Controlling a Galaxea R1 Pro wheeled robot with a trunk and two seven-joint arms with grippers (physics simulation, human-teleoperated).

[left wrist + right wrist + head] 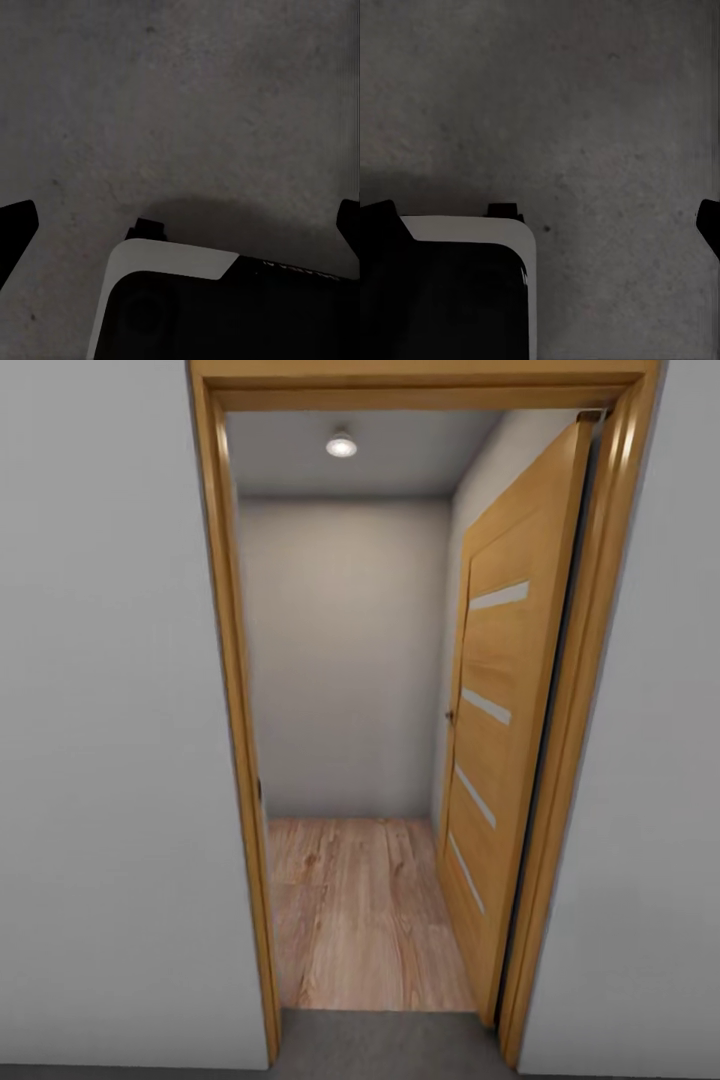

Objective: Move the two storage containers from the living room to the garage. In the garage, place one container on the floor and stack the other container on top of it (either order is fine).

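Rough dark grey concrete floor (187,97) lay under both wrists, mottled and matte. Ahead stood a wooden door frame (235,710) in plain white walls, its slatted door (505,730) swung open onto light wood planks (360,920). Left pincer (180,225) and right pincer (547,217) were spread wide, empty. Robot's white-edged base (172,262) showed below.

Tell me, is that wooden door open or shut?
Open. The door is swung inward against the right wall, and through the frame you see wood floor and a ceiling light.
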